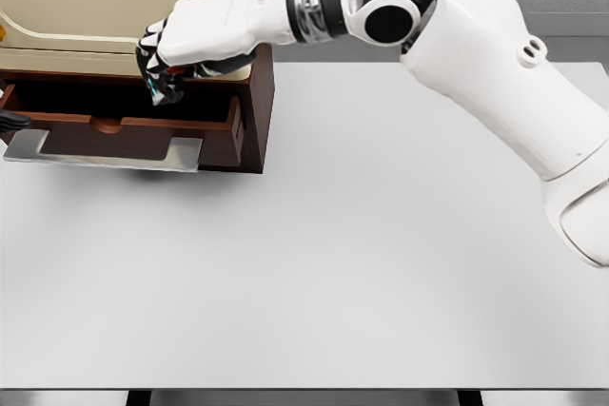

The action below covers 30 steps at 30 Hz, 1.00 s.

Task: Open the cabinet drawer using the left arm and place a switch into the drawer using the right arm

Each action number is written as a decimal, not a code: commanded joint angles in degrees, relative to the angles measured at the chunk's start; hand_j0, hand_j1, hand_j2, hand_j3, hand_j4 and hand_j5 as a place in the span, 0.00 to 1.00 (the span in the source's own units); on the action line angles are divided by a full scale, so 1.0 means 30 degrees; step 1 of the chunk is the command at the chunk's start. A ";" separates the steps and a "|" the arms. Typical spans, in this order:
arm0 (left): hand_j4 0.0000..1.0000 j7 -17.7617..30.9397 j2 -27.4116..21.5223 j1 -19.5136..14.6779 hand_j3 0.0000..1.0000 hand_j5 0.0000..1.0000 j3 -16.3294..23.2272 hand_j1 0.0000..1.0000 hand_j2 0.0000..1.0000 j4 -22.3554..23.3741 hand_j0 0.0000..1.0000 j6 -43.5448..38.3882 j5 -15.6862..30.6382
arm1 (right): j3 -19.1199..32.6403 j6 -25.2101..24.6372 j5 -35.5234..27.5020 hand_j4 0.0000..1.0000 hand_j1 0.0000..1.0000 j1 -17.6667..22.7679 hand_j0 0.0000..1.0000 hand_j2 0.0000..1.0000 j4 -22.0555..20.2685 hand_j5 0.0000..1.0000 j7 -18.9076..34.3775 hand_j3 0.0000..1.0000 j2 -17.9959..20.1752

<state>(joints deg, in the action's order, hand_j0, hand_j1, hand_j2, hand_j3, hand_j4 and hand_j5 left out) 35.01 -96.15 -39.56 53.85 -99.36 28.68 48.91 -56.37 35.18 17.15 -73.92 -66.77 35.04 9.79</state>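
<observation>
Table [314, 263]: bare white between me and the cabinet.
Drawer [124, 130]: pulled out, dark wood, metal front plate [105, 151] nearest me.
Right hand [176, 59]: over the drawer's open well, fingers [164, 83] curled around the switch [169, 90] (barely visible, bluish).
Doing it well: lower inside the walls before uncurling, clear of the back edge.
Left hand: something dark at the left edge; cannot tell.

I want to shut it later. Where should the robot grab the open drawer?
By the grey handle strip along the drawer's front edge, coming from the table side. It juts out flat and bare, while the right hand hovers over the inside.
</observation>
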 commanded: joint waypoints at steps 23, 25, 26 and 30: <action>1.00 -0.0003 0.0000 0.0004 1.00 1.00 0.0039 1.00 1.00 -0.0015 1.00 -0.0039 0.0133 | -0.0020 -0.0059 0.0670 0.45 0.45 -0.0117 0.45 0.45 0.2336 0.45 -0.0014 0.45 -0.1125; 1.00 -0.0003 -0.0029 0.0004 1.00 1.00 0.0010 1.00 1.00 -0.0015 1.00 -0.0039 0.0133 | -0.0020 -0.0059 0.0670 0.44 0.44 -0.0146 0.44 0.44 0.2511 0.44 -0.0014 0.44 -0.1242; 1.00 -0.0003 -0.0029 0.0004 1.00 1.00 0.0010 1.00 1.00 -0.0015 1.00 -0.0039 0.0133 | -0.0020 -0.0059 0.0699 0.45 0.45 -0.0146 0.45 0.45 0.2541 0.45 -0.0014 0.45 -0.1272; 1.00 -0.0003 -0.0029 0.0004 1.00 1.00 0.0010 1.00 1.00 -0.0015 1.00 -0.0010 0.0133 | 0.0009 -0.0059 0.1051 0.46 0.46 -0.0146 0.46 0.46 0.2805 0.46 -0.0014 0.46 -0.1359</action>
<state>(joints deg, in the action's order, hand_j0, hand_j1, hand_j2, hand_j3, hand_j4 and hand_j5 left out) 34.91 -96.44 -39.56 55.27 -99.40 28.98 48.88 -56.95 35.81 12.07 -74.36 -60.40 35.07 6.67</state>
